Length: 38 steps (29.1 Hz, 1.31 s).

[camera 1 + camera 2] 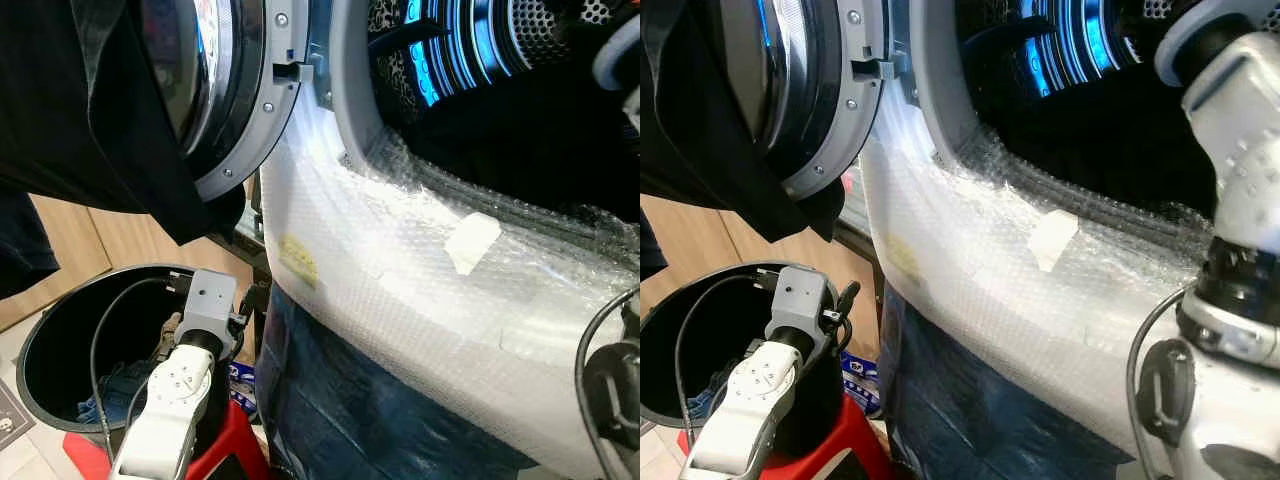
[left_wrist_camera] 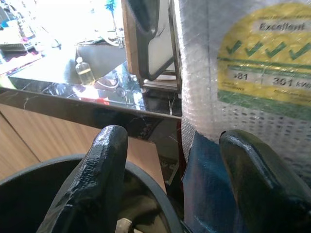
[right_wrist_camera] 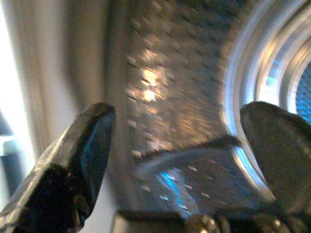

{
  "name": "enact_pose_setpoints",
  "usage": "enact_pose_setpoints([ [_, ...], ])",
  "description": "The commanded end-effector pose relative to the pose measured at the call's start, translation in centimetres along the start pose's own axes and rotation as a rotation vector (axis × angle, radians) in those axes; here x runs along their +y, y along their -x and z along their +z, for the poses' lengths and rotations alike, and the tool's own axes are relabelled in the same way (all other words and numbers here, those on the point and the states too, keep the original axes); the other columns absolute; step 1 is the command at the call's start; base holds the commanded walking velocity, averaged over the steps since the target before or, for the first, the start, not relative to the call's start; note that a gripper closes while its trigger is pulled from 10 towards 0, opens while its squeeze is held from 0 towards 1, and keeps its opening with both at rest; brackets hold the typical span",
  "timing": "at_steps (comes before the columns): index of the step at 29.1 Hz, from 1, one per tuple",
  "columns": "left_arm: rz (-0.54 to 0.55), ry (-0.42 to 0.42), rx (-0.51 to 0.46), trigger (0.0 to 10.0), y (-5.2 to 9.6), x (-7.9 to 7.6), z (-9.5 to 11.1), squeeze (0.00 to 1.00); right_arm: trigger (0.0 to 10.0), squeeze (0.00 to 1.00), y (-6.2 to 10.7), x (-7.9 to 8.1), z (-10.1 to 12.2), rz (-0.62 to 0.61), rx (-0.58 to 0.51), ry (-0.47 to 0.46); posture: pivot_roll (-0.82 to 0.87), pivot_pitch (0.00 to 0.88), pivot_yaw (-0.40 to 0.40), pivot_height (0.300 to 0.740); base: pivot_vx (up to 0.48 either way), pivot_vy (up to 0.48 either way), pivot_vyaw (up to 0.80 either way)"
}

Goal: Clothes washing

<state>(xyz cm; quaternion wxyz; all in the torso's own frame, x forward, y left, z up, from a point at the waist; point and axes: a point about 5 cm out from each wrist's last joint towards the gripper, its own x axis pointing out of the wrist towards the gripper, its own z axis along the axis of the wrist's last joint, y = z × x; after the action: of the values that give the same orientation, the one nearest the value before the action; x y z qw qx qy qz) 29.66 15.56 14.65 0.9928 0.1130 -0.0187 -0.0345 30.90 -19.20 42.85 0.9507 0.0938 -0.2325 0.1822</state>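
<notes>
Front-loader open: door (image 1: 215, 90) swung out at 10 o'clock, drum (image 1: 470, 50) lit blue at 1 o'clock, dark laundry piled in its mouth. Bubble wrap (image 1: 400, 270) taped over the washer's front. Black garment (image 1: 110, 120) draped over the door, hanging at 9 o'clock. Black bin (image 1: 60, 340) at 7 o'clock, more clothes (image 1: 110, 385) at its bottom.

Left claw (image 2: 170, 184) released, fingers wide apart, poised over the bin rim beside the washer. Right claw (image 3: 180, 145) also released, nothing between the fingers, reaching into the drum opening.

Handling, as a guess: soft, light, limp cloth, likely to sag and snag on the door rim. Best pinched at a bunched fold rather than a flat edge, then lifted clear before swinging across.

Left wrist view adds a yellow energy label (image 2: 262, 53) under the wrap and a dark stone counter (image 2: 73, 92) with a bottle (image 2: 83, 70). Right wrist view adds the drum's perforated wall (image 3: 165, 82), blurred. Eye views give the overall layout.
</notes>
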Motion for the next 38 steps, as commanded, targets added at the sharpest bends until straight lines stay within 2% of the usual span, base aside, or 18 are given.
enact_pose_setpoints([
  [1, -0.025, 0.003, -0.014, 10.0, -0.3, -0.4, 0.2, 0.0, 10.0, 0.0, 1.0, 0.8, 0.2, 0.085, -0.025, -0.033, -0.02, 0.021, -0.06, 0.74, 0.0, 0.0, 0.0],
  [8, -0.035, -0.007, -0.018, 10.0, -0.6, -0.3, 0.3, 0.0, 10.0, 0.0, 4.3, 4.5, -1.0, 0.417, -0.056, -0.013, -0.02, 0.018, -0.057, 0.74, 0.0, 0.0, 0.0],
  [10, -0.04, -0.004, -0.02, 10.0, -0.6, -0.4, 0.3, 0.0, 10.0, 0.0, 5.6, 5.6, -1.7, 0.541, -0.065, -0.052, -0.02, 0.018, -0.057, 0.74, 0.0, 0.0, 0.0],
  [13, -0.038, 0.0, -0.021, 10.0, -0.6, -0.5, 0.2, 0.0, 10.0, 0.0, 8.2, 8.0, -3.8, 0.757, 0.018, -0.129, 0.0, 0.016, -0.057, 0.74, 0.0, 0.0, 0.0],
  [14, -0.038, 0.0, -0.021, 10.0, -0.6, -0.5, 0.2, 0.0, 10.0, 0.0, 8.2, 8.0, -3.8, 0.757, 0.018, -0.129, 0.0, 0.016, -0.057, 0.74, 0.0, 0.0, 0.0],
  [19, -0.039, -0.016, -0.032, 10.0, -0.7, -0.3, 0.3, 0.0, 10.0, 0.0, 10.4, 10.1, -5.1, 0.963, 0.024, -0.274, 0.0, 0.01, -0.055, 0.74, 0.0, 0.0, 0.0],
  [22, -0.04, -0.022, -0.036, 10.0, -0.8, -0.1, 0.3, 0.0, 10.0, 0.0, 12.3, 10.7, -6.8, 1.072, 0.117, -0.286, 0.0, 0.009, -0.06, 0.74, 0.0, 0.0, 0.0],
  [23, -0.04, -0.022, -0.036, 10.0, -0.8, -0.1, 0.3, 0.0, 10.0, 0.0, 12.3, 10.7, -6.8, 1.072, 0.117, -0.286, 0.0, 0.009, -0.06, 0.74, 0.0, 0.0, 0.0],
  [26, -0.077, -0.021, -0.04, 10.0, -0.8, -0.5, 0.1, 0.0, 10.0, 0.0, 14.8, 10.7, -10.5, 1.085, 0.308, -0.363, 0.01, 0.008, -0.065, 0.74, 0.0, 0.0, 0.0],
  [27, -0.077, -0.021, -0.04, 10.0, -0.8, -0.5, 0.1, 0.0, 10.0, 0.0, 14.8, 10.7, -10.5, 1.085, 0.308, -0.363, 0.01, 0.008, -0.065, 0.74, 0.0, 0.0, 0.0],
  [28, -0.107, -0.029, -0.034, 10.0, -0.5, -0.9, -0.2, 0.0, 10.0, 0.0, 15.8, 10.1, -13.1, 1.033, 0.442, -0.359, 0.02, 0.005, -0.078, 0.74, 0.0, 0.0, 0.0],
  [29, -0.158, -0.062, -0.02, 10.0, 0.0, -1.5, -0.9, 0.0, 10.0, 0.0, 17.9, 8.7, -17.1, 0.939, 0.629, -0.382, 0.03, 0.004, -0.08, 0.74, 0.0, 0.0, 0.0],
  [30, -0.169, -0.071, -0.017, 10.0, 0.1, -1.6, -1.1, 0.0, 10.0, 0.0, 18.5, 8.4, -18.0, 0.919, 0.669, -0.387, 0.03, 0.004, -0.08, 0.74, 0.0, 0.0, 0.0],
  [31, -0.203, -0.049, 0.027, 10.0, 0.6, -2.0, -2.1, 0.0, 10.0, 0.0, 19.8, 7.2, -20.0, 0.827, 0.741, -0.42, 0.04, 0.002, -0.08, 0.74, 0.0, 0.0, 0.0],
  [33, -0.203, -0.049, 0.027, 10.0, 0.6, -2.0, -2.1, 0.0, 10.0, 0.0, 19.8, 7.2, -20.0, 0.827, 0.741, -0.42, 0.04, 0.002, -0.08, 0.74, 0.0, 0.0, 0.0],
  [35, -0.264, -0.069, 0.059, 10.0, 1.1, -2.6, -3.0, 0.0, 10.0, 0.0, 21.4, 6.3, -21.9, 0.752, 0.814, -0.438, 0.04, 0.0, -0.079, 0.74, 0.0, 0.0, 0.0],
  [36, -0.264, -0.069, 0.059, 10.0, 1.1, -2.6, -3.0, 0.0, 10.0, 0.0, 21.4, 6.3, -21.9, 0.752, 0.814, -0.438, 0.04, 0.0, -0.079, 0.74, 0.0, 0.0, 0.0],
  [38, -0.333, -0.112, 0.095, 10.0, 1.9, -3.1, -4.2, 0.0, 10.0, 0.0, 23.4, 4.9, -23.8, 0.653, 0.887, -0.479, 0.05, 0.0, -0.076, 0.74, 0.0, 0.0, 0.0],
])
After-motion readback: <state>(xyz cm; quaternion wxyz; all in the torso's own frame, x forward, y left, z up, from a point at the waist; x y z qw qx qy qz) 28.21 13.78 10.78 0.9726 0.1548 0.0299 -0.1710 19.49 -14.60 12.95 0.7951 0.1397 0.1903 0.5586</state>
